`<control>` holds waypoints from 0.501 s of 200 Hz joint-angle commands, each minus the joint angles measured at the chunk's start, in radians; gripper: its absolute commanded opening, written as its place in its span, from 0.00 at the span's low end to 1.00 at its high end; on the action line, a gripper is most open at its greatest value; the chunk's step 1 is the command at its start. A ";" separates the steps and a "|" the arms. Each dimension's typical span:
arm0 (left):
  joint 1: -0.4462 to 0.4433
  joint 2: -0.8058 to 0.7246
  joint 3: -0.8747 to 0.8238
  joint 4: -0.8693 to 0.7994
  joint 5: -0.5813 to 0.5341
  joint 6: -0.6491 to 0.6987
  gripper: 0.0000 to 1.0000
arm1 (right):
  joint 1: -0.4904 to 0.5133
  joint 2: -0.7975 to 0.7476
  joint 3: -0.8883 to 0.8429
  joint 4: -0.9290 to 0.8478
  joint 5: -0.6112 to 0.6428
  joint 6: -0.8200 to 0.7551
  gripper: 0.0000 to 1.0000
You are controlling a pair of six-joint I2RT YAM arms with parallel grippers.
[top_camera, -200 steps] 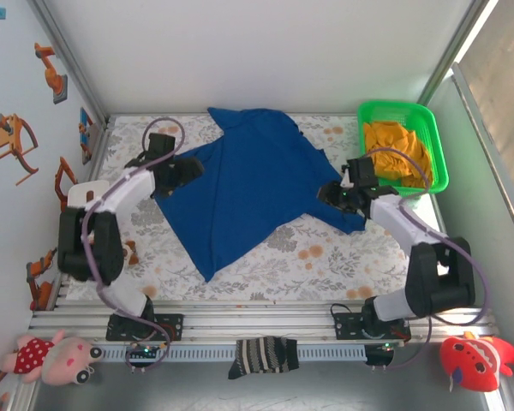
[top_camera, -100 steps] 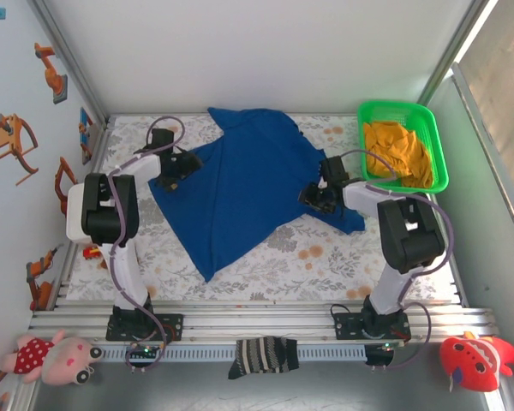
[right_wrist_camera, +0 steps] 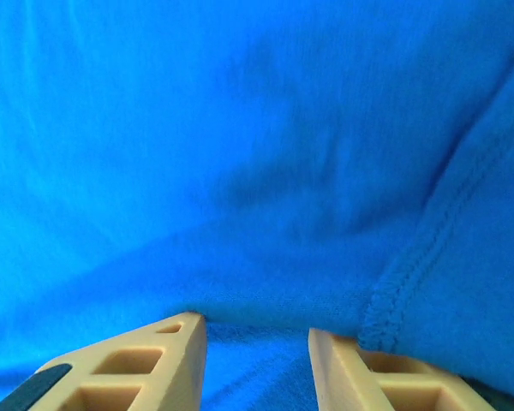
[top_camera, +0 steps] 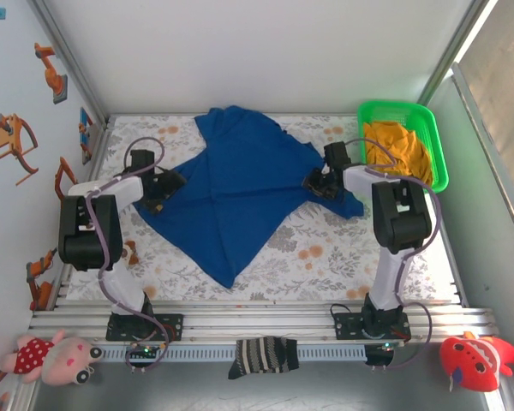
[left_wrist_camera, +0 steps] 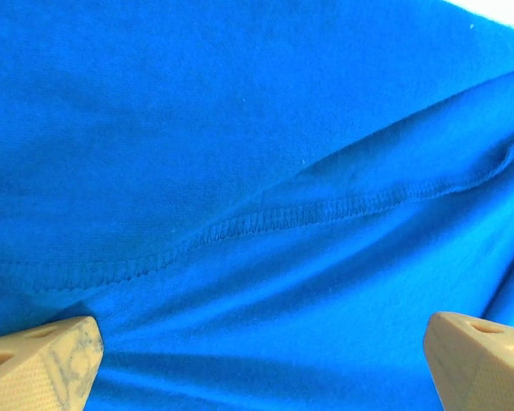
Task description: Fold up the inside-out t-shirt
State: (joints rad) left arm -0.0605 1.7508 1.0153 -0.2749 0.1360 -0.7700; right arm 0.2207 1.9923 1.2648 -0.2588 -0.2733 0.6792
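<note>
The inside-out t-shirt [top_camera: 240,188], royal blue and wrinkled, lies spread over the middle of the flowered table. My left gripper [top_camera: 158,190] rests on its left edge; in the left wrist view the left gripper [left_wrist_camera: 261,351] stands wide open over the cloth [left_wrist_camera: 257,128], just below a stitched seam [left_wrist_camera: 283,218]. At the shirt's right edge is my right gripper [top_camera: 317,181]. Its fingers are partly closed, and the right gripper [right_wrist_camera: 255,330] rests on the blue cloth [right_wrist_camera: 240,128] beside a thick seam [right_wrist_camera: 411,265].
A green basket [top_camera: 435,128] holding an orange-yellow cloth [top_camera: 398,150] stands at the back right, close to the right arm. A striped sock [top_camera: 264,355] lies on the front rail. Plush toys [top_camera: 56,358] sit at both near corners. Walls enclose the table.
Both arms have come down, both grippers going a little left. The shirt has spread wider and its near corner has shifted right.
</note>
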 commanded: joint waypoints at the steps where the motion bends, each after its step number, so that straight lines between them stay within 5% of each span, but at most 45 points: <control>1: 0.010 -0.072 -0.127 -0.095 -0.028 -0.069 0.97 | -0.026 0.088 0.089 -0.119 0.035 -0.033 0.37; 36: -0.027 -0.280 -0.319 -0.075 -0.022 -0.173 0.97 | -0.059 0.194 0.281 -0.218 0.042 -0.058 0.37; 74: -0.233 -0.537 -0.432 -0.098 -0.083 -0.336 0.97 | -0.103 0.260 0.444 -0.281 -0.008 -0.100 0.37; 100: -0.335 -0.636 -0.384 -0.156 -0.157 -0.371 0.98 | -0.112 0.160 0.431 -0.255 -0.086 -0.128 0.37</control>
State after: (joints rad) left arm -0.3382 1.1862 0.5861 -0.3603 0.0662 -1.0557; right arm 0.1242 2.2330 1.6890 -0.4759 -0.3065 0.6003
